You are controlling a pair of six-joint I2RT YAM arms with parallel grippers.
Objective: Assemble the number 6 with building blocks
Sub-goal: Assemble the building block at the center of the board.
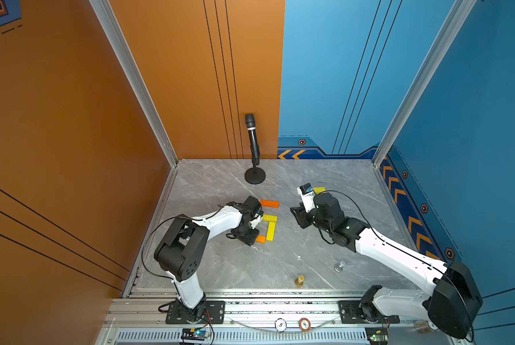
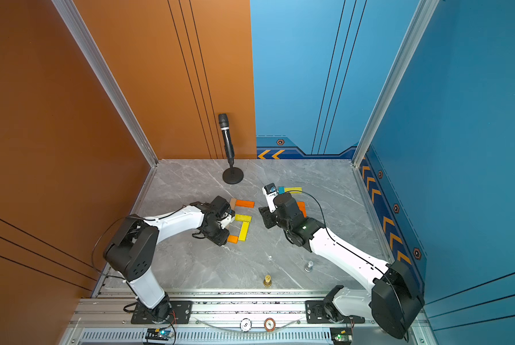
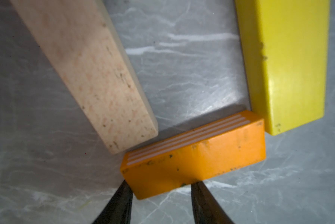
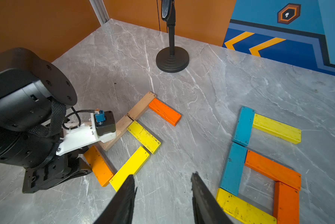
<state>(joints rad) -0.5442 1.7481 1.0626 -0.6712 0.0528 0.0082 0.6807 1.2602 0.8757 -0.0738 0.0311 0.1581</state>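
As the left wrist camera shows, the left gripper (image 3: pixel 161 187) has its jaws narrowly apart astride a near corner of a short flat orange-painted wooden bar (image 3: pixel 193 161). Both dark tips sit against it; pinching or merely touching, cannot tell. The bar lies flat on the grey marble-pattern tabletop (image 3: pixel 182 77). One end touches a yellow-painted bar (image 3: pixel 285 64), and a plain tan wooden bar (image 3: pixel 89 77) ends just beside the other end; both neighbours run out of frame. The right wrist view places these in a six-bar figure by the left arm: a second tan bar (image 4: pixel 142 104) end to end with the first, a bright orange bar (image 4: pixel 164 114) at its far end, and a second yellow bar (image 4: pixel 144 136) branching at the tan joint. The left wrist's camera mount (image 4: pixel 96 128) hides part of the first tan bar. The right gripper (image 4: pixel 163 184) hangs over bare tabletop, jaws narrowly parted, nothing between them. Beside it lies a second figure: an upper blue bar (image 4: pixel 244 126) and a lower blue bar (image 4: pixel 233 168) end to end, with yellow and orange bars closing a loop; the frame cuts its lower edge. In both top views the right arm (image 1: pixel 393 254) covers most of this figure.
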